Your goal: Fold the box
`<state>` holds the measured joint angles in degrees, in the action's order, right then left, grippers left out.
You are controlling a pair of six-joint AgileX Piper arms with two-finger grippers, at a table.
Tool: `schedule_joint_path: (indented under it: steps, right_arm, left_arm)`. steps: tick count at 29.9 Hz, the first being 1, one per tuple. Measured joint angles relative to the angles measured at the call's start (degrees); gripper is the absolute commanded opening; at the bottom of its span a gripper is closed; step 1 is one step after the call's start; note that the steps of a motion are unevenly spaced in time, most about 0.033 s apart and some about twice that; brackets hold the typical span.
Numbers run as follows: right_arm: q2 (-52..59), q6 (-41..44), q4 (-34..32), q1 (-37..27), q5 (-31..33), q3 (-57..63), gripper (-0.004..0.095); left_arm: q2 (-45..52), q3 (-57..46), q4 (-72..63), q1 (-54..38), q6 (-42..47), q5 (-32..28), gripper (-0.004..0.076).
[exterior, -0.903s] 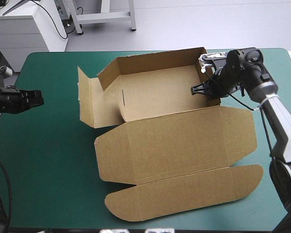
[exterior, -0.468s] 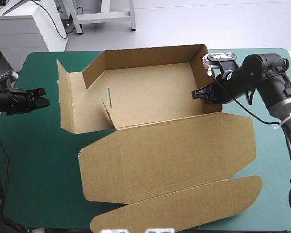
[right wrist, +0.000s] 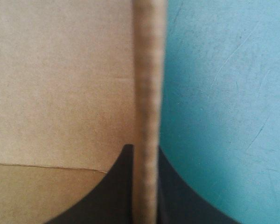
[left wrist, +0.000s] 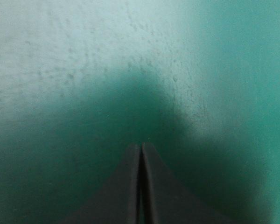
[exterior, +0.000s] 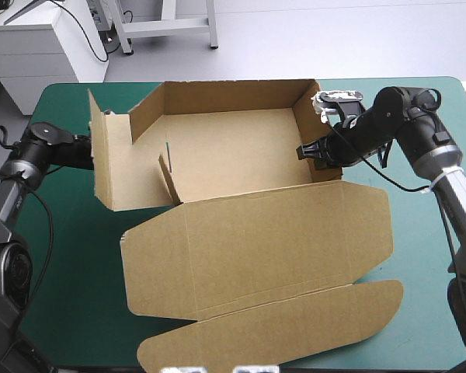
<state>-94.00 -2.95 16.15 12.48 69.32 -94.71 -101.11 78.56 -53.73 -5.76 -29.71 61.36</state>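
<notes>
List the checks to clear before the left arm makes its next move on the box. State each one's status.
1. Right gripper holding the box: ok, jaws shut on the right wall.
2. Left gripper free: ok, jaws shut, with only the teal-green cover ahead.
3. Left gripper clear of the left flap: cannot tell, as the flap hides its tip in the high view.
4. Back wall raised: ok.
5. Left flap tucked in: not ok. It stands swung out beside the tray, and the small tab is loose.
6. Lid lying flat: ok.
</notes>
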Motion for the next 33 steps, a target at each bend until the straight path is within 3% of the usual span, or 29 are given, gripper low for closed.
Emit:
schedule_joint_path:
  steps: [9,17,33]
  right_arm:
    - [-0.9,1.0,-3.3,0.0,-2.5,0.0,-0.0004]
    - [-3.2,3.0,-7.6,0.0,-3.0,0.0,-0.0004]
    - [-3.9,3.0,-9.4,0.0,-2.8,0.0,-0.0004]
  left_arm:
    - [0.5,0.0,0.0,4.2,0.6,0.5,-0.0009]
    - [7.1,-0.3,-0.1,4.8,0.8,1.7,-0.0009]
    - [9.8,-0.4,-4.4,9.3,-3.0,0.5,0.0010]
